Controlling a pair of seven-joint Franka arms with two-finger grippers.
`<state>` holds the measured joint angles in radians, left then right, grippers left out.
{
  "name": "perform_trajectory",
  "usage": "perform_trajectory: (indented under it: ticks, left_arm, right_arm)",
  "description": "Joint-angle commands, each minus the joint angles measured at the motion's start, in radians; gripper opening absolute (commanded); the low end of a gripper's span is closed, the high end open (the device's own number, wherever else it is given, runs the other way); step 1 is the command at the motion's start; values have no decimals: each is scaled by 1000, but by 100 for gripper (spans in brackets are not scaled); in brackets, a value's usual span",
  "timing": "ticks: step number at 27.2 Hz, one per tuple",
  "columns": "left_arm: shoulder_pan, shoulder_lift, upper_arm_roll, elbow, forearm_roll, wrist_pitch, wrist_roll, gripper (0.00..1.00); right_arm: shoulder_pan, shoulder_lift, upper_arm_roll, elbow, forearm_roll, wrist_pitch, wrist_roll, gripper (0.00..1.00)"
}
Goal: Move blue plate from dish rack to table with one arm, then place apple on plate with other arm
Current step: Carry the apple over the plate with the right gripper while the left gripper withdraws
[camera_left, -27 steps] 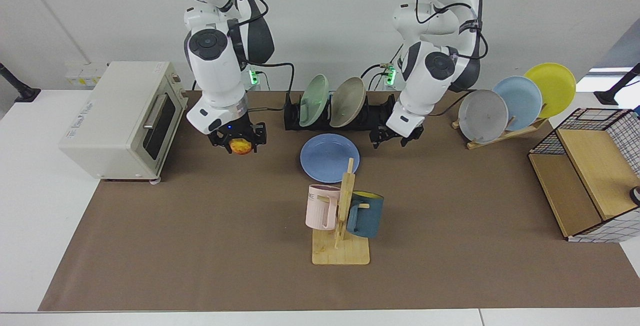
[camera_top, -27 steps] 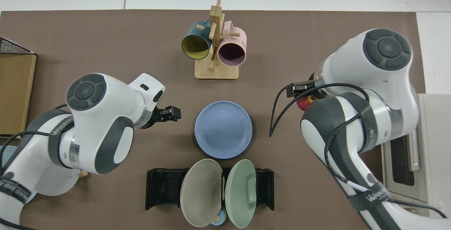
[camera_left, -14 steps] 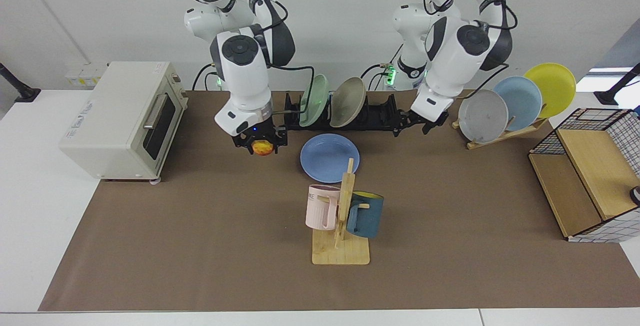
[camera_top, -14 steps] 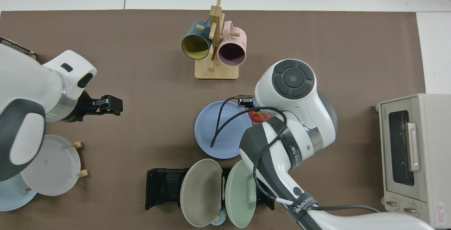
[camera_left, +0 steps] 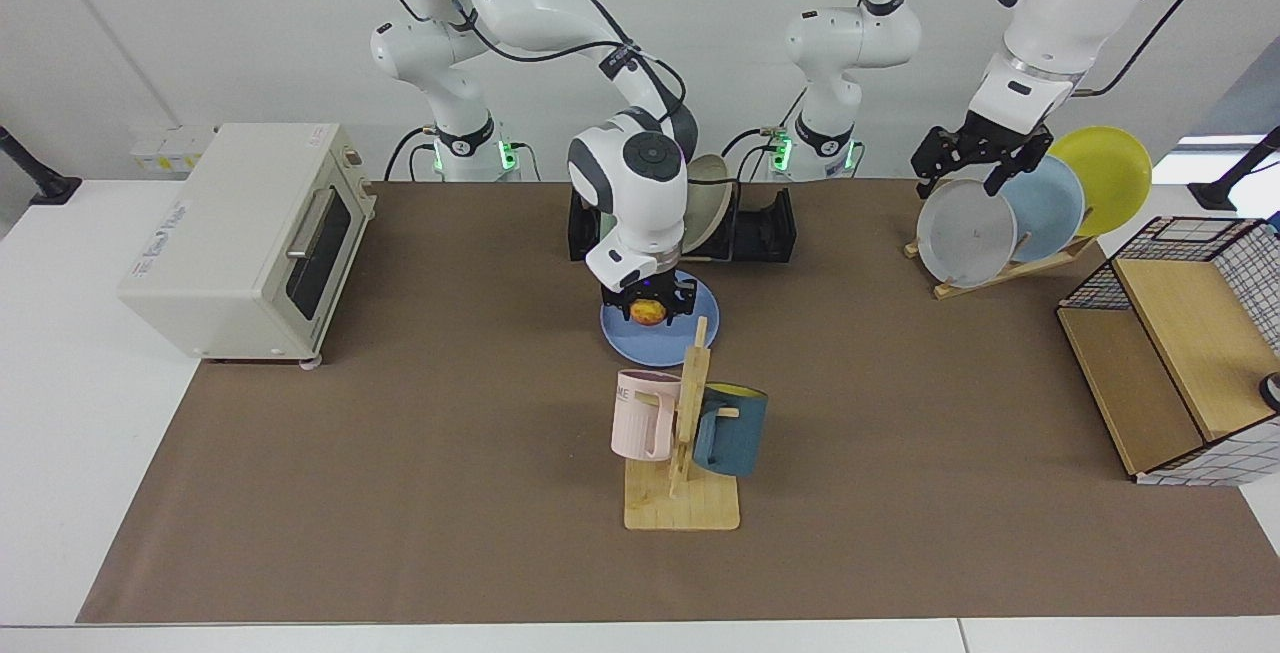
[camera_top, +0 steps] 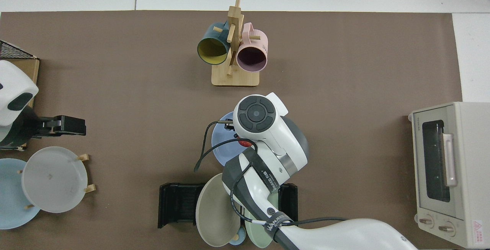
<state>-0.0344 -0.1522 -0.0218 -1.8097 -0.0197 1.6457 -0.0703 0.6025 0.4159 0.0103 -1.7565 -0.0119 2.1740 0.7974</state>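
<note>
The blue plate (camera_left: 612,321) lies flat on the brown mat of the table (camera_left: 400,453), just in front of the black dish rack (camera_left: 762,225). My right gripper (camera_left: 649,310) hangs low over the plate's middle, shut on the yellow-red apple (camera_left: 648,313). I cannot tell whether the apple touches the plate. From above, the right arm covers most of the blue plate (camera_top: 221,147), and only a red edge of the apple (camera_top: 243,142) shows. My left gripper (camera_left: 960,173) is raised, open and holding nothing, above the grey plate on the wooden stand. From above, the left gripper (camera_top: 78,126) sits at the left edge.
The rack holds a tan plate (camera_top: 214,211) and a green one on edge. A mug tree (camera_left: 683,433) with pink and teal mugs stands close in front of the blue plate. A toaster oven (camera_left: 250,233), a wooden stand with grey (camera_left: 966,231), sky-blue and yellow plates, and a wire basket (camera_left: 1180,373) flank the mat.
The right arm carried the apple across from near the toaster oven to above the blue plate and lowered it. The left arm rose and drew back from the plate to the wooden stand.
</note>
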Motion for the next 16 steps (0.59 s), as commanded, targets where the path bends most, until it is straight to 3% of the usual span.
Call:
perform_trajectory:
  ticks: [1,4,5,6,7,8,11,16]
  left_arm:
    - [5,126,8,160,20,-49,41,100]
    - [14,233,8,312,18,-128,81,100]
    - [16,252,8,338,20,-138,87,100]
    - [18,255,6,346,21,-136,92,100]
    - [21,252,6,345,23,-132,96,100]
    - [27,247,0,339,24,-130,107,100]
    - [30,231,-4,313,23,-123,130,100]
    - [30,215,-6,291,23,-123,132,100]
  right_arm:
    - [34,32,-4,-18,12,49,74,0]
    - [33,30,-4,-63,12,92,75,0]
    - [33,30,-4,-67,12,95,75,7]
    - [30,30,-4,-67,13,90,75,31]
    - [25,30,-4,-61,19,78,75,75]
    - [25,30,-4,-52,21,67,72,100]
    - [22,23,-9,-22,18,20,53,100]
    - [-16,6,-13,78,18,-156,-6,100]
